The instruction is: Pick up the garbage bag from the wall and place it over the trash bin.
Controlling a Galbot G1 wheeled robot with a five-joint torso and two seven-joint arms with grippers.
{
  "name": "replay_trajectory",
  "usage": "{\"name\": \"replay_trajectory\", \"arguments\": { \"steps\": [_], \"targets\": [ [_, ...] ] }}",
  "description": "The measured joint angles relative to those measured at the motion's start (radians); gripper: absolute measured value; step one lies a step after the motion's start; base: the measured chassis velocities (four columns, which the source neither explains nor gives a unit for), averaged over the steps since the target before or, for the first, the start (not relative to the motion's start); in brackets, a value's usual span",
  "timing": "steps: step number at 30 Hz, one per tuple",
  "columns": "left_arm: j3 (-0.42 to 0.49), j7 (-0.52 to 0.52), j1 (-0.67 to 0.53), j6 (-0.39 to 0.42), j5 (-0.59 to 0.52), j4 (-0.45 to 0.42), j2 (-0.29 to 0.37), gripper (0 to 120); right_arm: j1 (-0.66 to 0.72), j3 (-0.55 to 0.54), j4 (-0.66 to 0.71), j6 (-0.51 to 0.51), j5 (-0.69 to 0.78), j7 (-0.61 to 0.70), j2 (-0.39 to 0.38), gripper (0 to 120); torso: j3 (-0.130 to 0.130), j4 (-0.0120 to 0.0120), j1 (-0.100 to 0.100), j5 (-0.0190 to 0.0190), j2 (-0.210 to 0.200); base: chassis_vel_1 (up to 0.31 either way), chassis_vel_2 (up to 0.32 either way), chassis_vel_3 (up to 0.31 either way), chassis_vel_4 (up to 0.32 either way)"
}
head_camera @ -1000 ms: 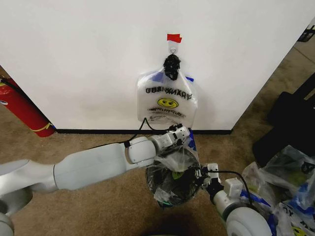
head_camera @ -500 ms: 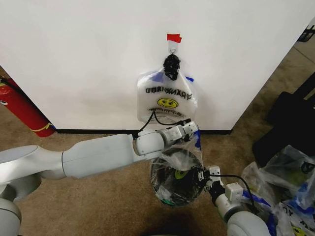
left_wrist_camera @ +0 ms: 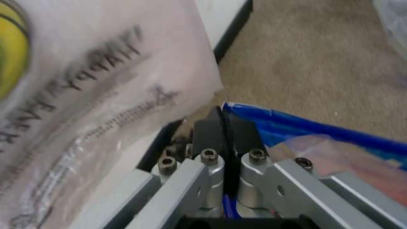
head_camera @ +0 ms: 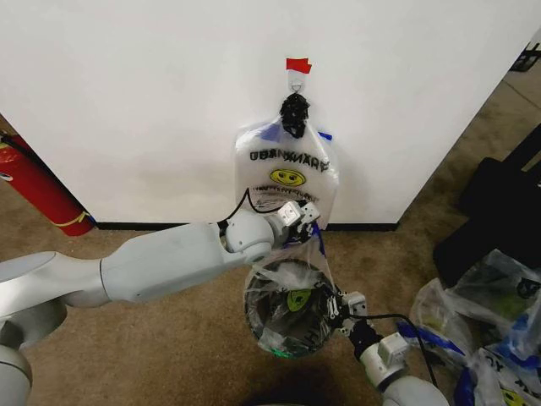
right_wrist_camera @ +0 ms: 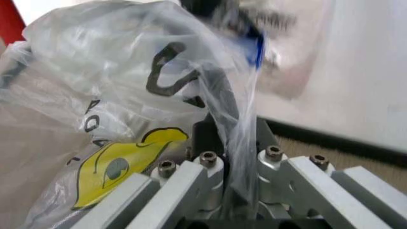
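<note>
The bag (head_camera: 292, 283) is stretched over the bin (head_camera: 283, 326) at lower center of the head view. The left gripper (head_camera: 306, 213) pinches its blue edge (left_wrist_camera: 299, 129) near the wall (head_camera: 152, 101). The right gripper (head_camera: 332, 303) clamps the plastic at the bin's rim.

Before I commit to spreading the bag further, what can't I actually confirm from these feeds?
- Left gripper, head view: too small to read the grip; the left wrist view shows it shut on the blue edge.
- Right gripper: fingertips buried in plastic.
</note>
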Motion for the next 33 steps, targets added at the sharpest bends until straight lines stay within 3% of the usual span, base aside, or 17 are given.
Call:
{"name": "replay_trajectory", "arguments": {
  "steps": [10, 16, 22, 25, 33],
  "targets": [
    [0.070, 0.060, -0.028, 0.016, 0.036, 0.068, -0.046, 0, -0.023, 0.031, -0.006, 0.121, -0.006, -0.080, -0.004, 0, 0.000, -0.0001, 0.000, 0.0000, 0.000, 0.000, 0.000, 0.000, 0.000],
    [0.052, -0.028, -0.018, 0.062, -0.026, 0.063, -0.072, 0, -0.011, 0.036, -0.018, 0.144, 0.008, -0.087, 0.002, 0, 0.000, 0.0000, 0.000, 0.0001, 0.000, 0.000, 0.000, 0.000, 0.000],
    [-0.020, -0.113, -0.004, 0.113, -0.115, -0.011, -0.042, 19, -0.005, 0.035, -0.032, 0.138, 0.008, -0.063, 0.005, 0, 0.000, -0.0001, 0.000, 0.0000, 0.000, 0.000, 0.000, 0.000, 0.000],
    [-0.071, -0.200, 0.020, 0.082, -0.264, -0.090, -0.007, 32, 0.012, 0.031, -0.045, 0.129, 0.010, -0.054, 0.013, 0, 0.000, 0.0002, 0.000, -0.0001, 0.000, 0.000, 0.000, 0.000, 0.000],
    [-0.158, -0.258, 0.065, -0.001, -0.375, -0.206, 0.062, 54, 0.036, 0.009, -0.058, 0.103, 0.054, -0.033, 0.025, 0, 0.000, 0.0001, 0.000, -0.0002, 0.000, 0.000, 0.000, 0.000, 0.000]
  ]
}}
